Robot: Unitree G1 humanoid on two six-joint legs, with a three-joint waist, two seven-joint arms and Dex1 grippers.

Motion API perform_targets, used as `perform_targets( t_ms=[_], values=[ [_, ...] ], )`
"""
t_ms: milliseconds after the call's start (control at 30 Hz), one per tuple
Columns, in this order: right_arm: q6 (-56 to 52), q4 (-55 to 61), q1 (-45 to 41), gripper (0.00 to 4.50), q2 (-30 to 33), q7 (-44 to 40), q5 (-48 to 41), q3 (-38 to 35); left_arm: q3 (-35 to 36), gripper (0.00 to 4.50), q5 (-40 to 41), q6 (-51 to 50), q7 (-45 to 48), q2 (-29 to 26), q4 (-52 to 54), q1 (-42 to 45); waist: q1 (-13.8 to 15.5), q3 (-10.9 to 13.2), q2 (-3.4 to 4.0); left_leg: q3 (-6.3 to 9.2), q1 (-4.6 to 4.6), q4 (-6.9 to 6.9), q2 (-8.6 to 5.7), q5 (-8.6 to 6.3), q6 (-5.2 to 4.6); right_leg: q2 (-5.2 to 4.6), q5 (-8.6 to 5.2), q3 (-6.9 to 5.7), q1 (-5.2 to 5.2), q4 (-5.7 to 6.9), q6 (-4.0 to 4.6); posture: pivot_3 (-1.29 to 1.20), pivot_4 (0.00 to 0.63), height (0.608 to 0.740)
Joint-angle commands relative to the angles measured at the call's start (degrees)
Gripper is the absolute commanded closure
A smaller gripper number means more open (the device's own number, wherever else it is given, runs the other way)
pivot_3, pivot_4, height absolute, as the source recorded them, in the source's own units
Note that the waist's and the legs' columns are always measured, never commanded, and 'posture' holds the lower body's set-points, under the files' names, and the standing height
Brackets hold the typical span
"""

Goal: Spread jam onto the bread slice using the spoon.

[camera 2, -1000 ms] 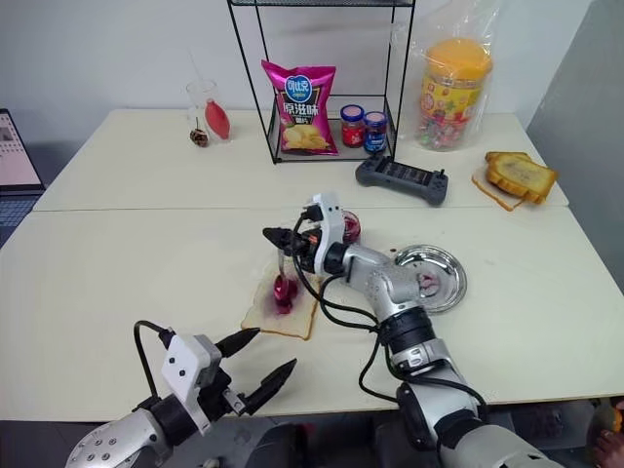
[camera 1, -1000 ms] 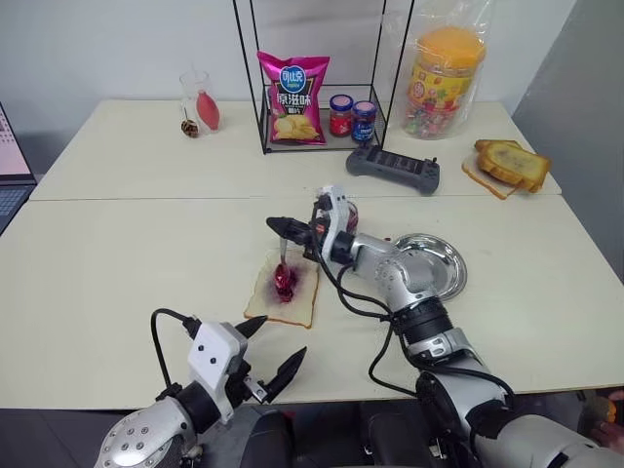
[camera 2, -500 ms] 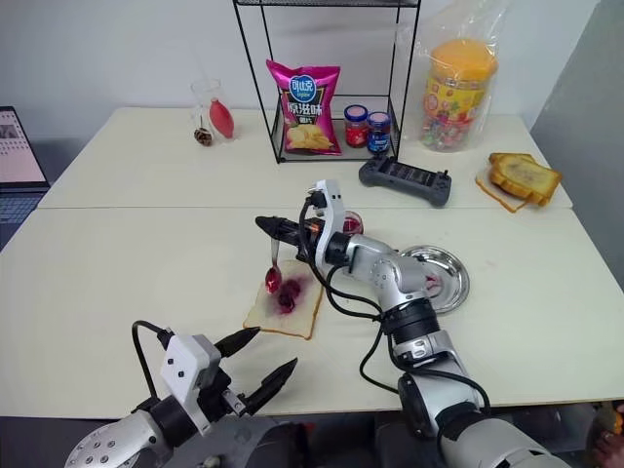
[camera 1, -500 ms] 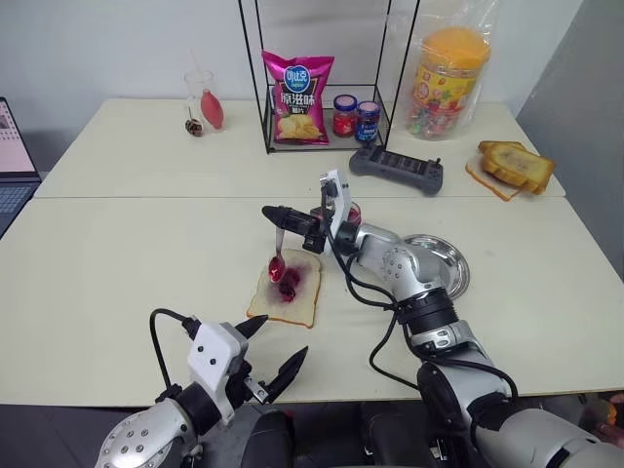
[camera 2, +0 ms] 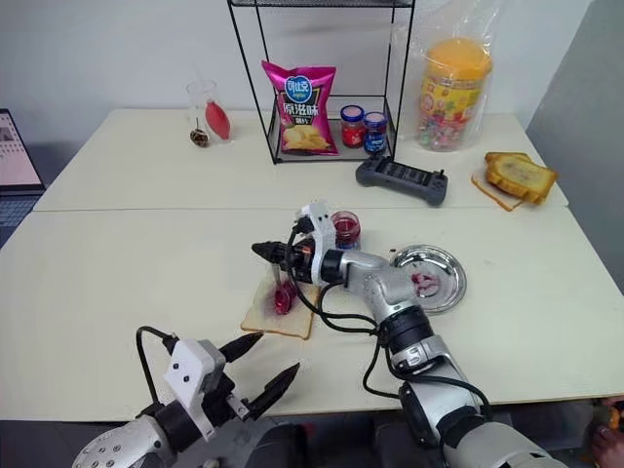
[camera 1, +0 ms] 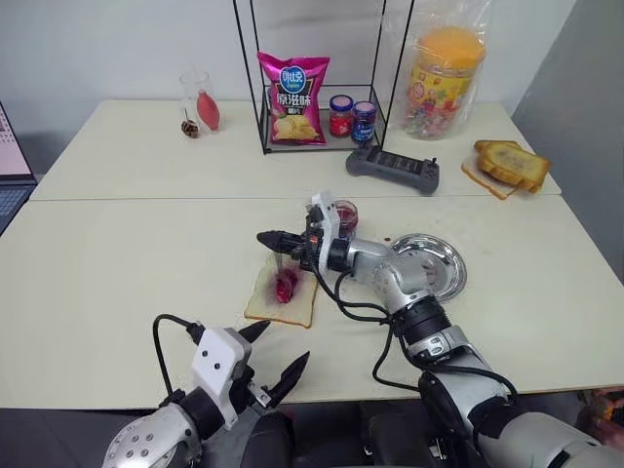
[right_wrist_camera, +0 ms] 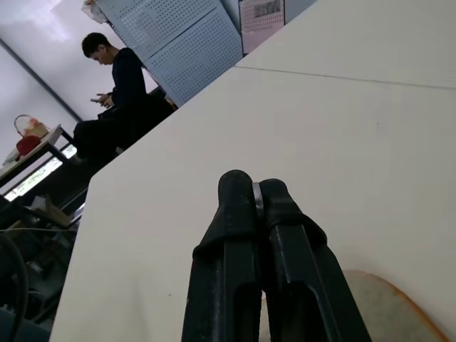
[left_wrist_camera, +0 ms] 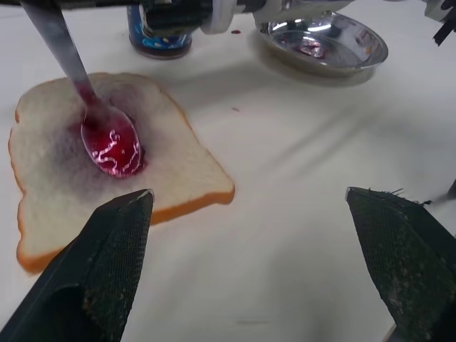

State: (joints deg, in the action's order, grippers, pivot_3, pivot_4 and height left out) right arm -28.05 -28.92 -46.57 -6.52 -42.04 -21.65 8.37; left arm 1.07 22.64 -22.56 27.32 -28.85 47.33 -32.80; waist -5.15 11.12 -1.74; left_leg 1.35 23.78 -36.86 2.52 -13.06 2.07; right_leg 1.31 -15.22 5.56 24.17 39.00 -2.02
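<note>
I'm mid-spread: my right gripper [camera 1: 274, 241] is clamped on the spoon [left_wrist_camera: 91, 110] handle, with the jam [left_wrist_camera: 114, 149]-loaded bowl resting on the centre of the bread slice [camera 1: 281, 296]. My left gripper [camera 1: 281, 355] hangs wide open and empty near the table's front edge. Next I'd drag the bowl outward toward the bare crust edges, keeping it flat.

1. I see two cream tables [camera 1: 127, 244] pushed together, seam running across just nearer than the black wire rack [camera 1: 322, 78].
2. Plain white wall [camera 1: 117, 44] behind rack, light even.
3. Grey panel [camera 1: 585, 107] far right of rack, past table edge.
4. Laptop [camera 2: 15, 156] at left edge, well left of rack.
5. Right wrist view: grey pegboard panels [right_wrist_camera: 167, 43] w/ person in dark clothes [right_wrist_camera: 117, 92] seated beside them, well apart from table.
</note>
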Motion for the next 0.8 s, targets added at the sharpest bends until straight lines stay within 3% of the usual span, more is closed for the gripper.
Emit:
perform_targets(
  t_ms=[33, 267, 500, 633, 800],
  values=[
    [6.6, -2.5, -2.8, 4.46, -2.1, 1.1, 1.5, -1.2, 1.8, 0.00, -0.1, 4.2, 2.1, 0.2, -1.0, -1.4, 0.0, 0.0, 0.00, -0.01, -0.01, -0.01, 0.01, 0.00, 0.00, 0.00, 0.01, 0.00, 0.00, 0.00, 0.02, 0.00, 0.150, 0.740],
    [14.0, -7.4, -6.6, 4.46, -3.1, 2.9, 2.5, -3.2, 1.4, 0.00, -0.6, 6.5, 3.1, 0.4, -2.2, -2.2, 0.1, 0.0, 0.00, -0.04, 0.00, -0.06, -0.01, 0.00, 0.00, -0.01, 0.00, 0.05, -0.01, -0.01, 0.07, 0.00, 0.150, 0.740],
    [13.2, -6.9, -6.8, 4.46, -3.3, 2.7, 1.2, -4.2, 0.2, 0.00, -0.9, 5.1, 1.9, 0.5, -0.4, -1.5, 0.1, 0.0, 0.00, -0.03, 0.01, 0.03, 0.03, 0.00, 0.00, 0.00, 0.00, 0.00, 0.02, -0.01, 0.06, 0.00, 0.150, 0.740],
    [7.7, -3.1, -6.7, 4.46, -3.2, 2.3, -2.3, -5.9, 0.3, 0.00, -0.6, 4.1, 1.5, 0.2, 0.3, -0.9, 0.1, 0.0, 0.01, -0.02, 0.02, 0.03, 0.03, 0.00, 0.00, 0.00, 0.00, -0.01, 0.01, -0.01, 0.06, 0.00, 0.150, 0.740],
    [-12.7, 12.7, -4.6, 4.46, -0.5, 3.3, -15.1, -10.0, 6.0, 0.00, 3.7, 0.9, 2.0, -1.4, -0.3, 4.2, 0.2, 0.0, 0.03, 0.05, 0.03, 0.00, 0.04, 0.00, 0.00, 0.01, 0.01, -0.06, 0.01, 0.02, 0.05, 0.00, 0.150, 0.740]
  ],
)
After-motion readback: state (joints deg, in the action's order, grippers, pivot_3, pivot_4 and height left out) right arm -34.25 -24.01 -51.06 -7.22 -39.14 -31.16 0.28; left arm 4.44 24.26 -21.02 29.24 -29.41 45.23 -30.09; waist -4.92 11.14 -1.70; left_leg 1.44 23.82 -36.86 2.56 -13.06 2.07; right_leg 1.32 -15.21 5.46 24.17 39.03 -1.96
